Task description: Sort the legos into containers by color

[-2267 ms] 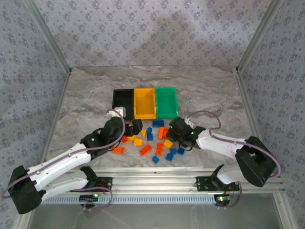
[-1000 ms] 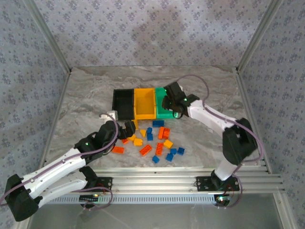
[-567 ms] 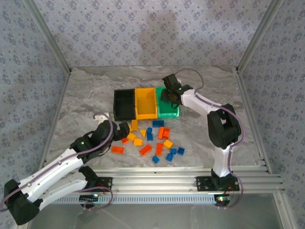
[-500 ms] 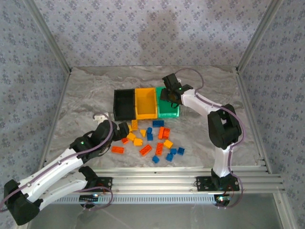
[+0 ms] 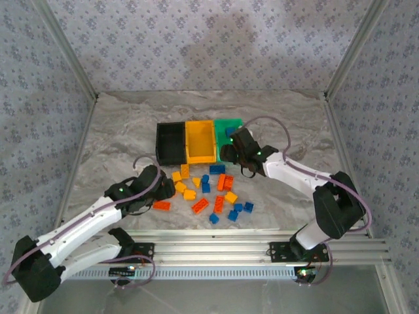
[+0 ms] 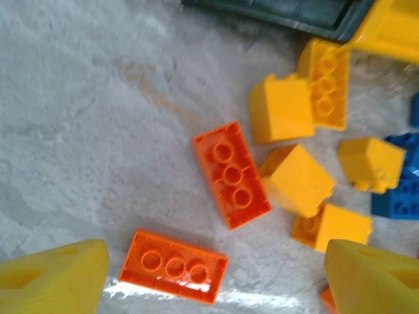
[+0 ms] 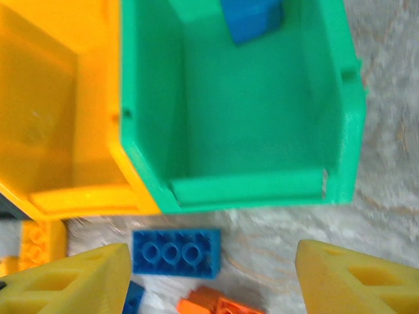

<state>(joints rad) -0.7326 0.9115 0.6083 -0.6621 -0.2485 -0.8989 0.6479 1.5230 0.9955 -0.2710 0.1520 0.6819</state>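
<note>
The left gripper (image 6: 215, 275) is held low over the loose legos (image 5: 209, 190), its jaws apart and nothing clamped. An orange-red three-stud brick (image 6: 173, 266) lies flat on the marble table (image 6: 78, 98) between the fingertips, at 6 o'clock in the left wrist view. A second orange-red brick (image 6: 231, 174) lies at its 1 o'clock, with yellow bricks (image 6: 298, 180) just beside that one at 3 o'clock.

The nearer brick is judged to be the pick. The jaws would span its length, so the wrist is best turned slightly until the end faces are met squarely. The fingertips should be lowered to the table before closing, and the neighbour left undisturbed. By elimination, the black bin (image 5: 159, 140) at 12 o'clock is the likely destination.

The right gripper (image 7: 213, 275) is spread and empty at the near lip of the green bin (image 7: 347, 118). A blue brick (image 7: 252, 16) lies against the bin's far wall. Another blue brick (image 7: 175, 251) waits at 6 o'clock of that lip, beside the yellow bin (image 7: 59, 196).
</note>
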